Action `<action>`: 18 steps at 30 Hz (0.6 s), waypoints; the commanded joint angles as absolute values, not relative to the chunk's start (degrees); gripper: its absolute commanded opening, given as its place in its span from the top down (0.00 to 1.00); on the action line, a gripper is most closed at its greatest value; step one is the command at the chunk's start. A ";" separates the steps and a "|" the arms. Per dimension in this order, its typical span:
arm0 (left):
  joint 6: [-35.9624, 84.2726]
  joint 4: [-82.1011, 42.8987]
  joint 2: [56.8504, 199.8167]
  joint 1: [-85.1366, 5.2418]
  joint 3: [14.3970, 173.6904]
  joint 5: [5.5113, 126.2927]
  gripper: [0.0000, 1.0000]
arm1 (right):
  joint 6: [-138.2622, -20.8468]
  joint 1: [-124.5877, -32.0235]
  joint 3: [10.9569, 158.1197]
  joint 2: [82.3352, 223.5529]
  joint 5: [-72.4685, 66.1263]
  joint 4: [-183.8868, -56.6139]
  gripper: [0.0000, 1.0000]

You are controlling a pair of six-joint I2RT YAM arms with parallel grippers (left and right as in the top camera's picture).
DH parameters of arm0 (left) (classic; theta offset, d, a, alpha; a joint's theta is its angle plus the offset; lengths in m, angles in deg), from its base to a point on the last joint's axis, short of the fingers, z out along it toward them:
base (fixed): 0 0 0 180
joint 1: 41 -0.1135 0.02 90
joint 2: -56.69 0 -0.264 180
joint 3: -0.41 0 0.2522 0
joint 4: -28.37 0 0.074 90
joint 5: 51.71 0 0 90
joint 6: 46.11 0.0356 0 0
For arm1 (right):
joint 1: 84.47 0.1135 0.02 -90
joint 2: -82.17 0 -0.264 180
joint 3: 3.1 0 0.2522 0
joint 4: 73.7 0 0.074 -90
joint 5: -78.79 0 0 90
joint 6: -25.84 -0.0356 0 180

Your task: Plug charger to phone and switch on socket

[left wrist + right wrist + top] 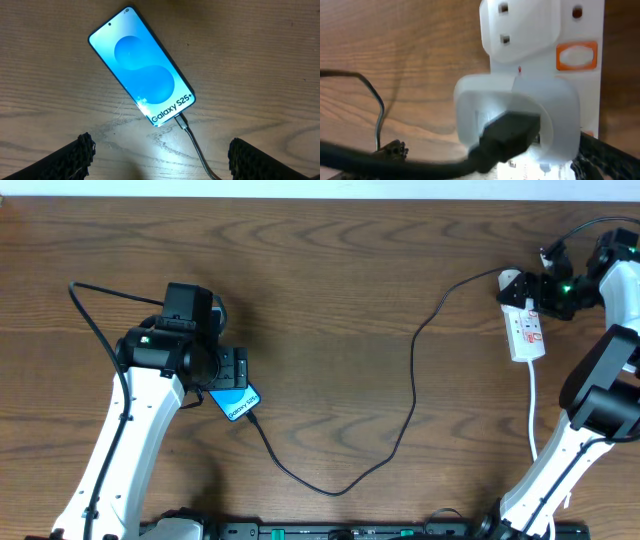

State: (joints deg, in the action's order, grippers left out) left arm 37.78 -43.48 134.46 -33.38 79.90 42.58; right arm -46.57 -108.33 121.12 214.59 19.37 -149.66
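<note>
Here, thin charger [192, 142] meets glossy rectangular phone [142, 67].

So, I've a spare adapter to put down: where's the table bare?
Bare: the table inside the charger loop, between phone and socket, and the middle of the far edge. Crowded: around the phone and the socket.

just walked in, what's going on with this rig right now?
The charger cable looks plugged into the phone, which lies flat on the table. The open left claw hangs over it. The open right claw is at the socket, where the cable's white adapter sits plugged in. Nothing touches the orange switch; I can't tell whether it's on.
</note>
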 commanded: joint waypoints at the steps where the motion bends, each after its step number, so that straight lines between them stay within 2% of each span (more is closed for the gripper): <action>1: 38.26 -43.61 133.79 -33.25 80.62 41.88 0.12 | -47.86 -107.52 124.20 215.68 20.84 -154.10 0.01; 18: 38.26 -43.61 133.79 -33.25 80.62 41.88 0.12 | -45.17 -107.26 125.25 215.68 18.85 -154.69 0.01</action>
